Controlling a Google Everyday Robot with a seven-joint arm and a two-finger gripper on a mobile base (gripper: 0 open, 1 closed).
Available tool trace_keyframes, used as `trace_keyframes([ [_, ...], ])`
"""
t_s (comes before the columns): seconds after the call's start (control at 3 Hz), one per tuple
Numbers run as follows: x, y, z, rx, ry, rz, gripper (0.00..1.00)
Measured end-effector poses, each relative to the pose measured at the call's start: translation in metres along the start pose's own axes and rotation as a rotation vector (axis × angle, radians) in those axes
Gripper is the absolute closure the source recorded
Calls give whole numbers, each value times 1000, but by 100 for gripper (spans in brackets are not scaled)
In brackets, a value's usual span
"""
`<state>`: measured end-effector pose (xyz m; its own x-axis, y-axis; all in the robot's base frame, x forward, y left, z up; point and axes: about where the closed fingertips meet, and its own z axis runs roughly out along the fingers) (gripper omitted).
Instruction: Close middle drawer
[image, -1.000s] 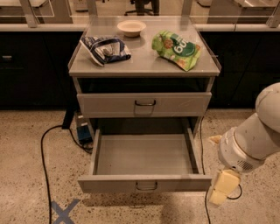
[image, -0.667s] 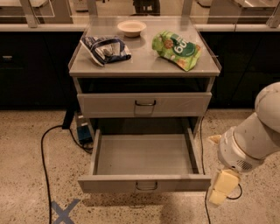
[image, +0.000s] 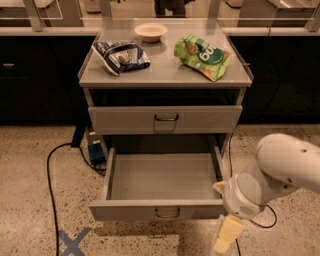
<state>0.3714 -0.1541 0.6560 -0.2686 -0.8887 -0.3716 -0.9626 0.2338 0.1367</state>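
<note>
Below the closed top drawer (image: 165, 120), the middle drawer (image: 160, 209) stands pulled far out toward the camera. Its front runs left to right, with the small handle (image: 167, 213) at mid-width. The pincer (image: 226, 234) hangs low, just beside the front's right end and slightly nearer the camera; it is apart. The front lies to its left, so closing probably means moving across and pushing straight back. On the tabletop (image: 165, 76) sit a bowl (image: 151, 31) and two bags.
</note>
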Motion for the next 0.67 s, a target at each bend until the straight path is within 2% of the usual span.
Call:
trace_keyframes([
  [0.67, -24, 32, 111, -176, -90, -51, 0],
])
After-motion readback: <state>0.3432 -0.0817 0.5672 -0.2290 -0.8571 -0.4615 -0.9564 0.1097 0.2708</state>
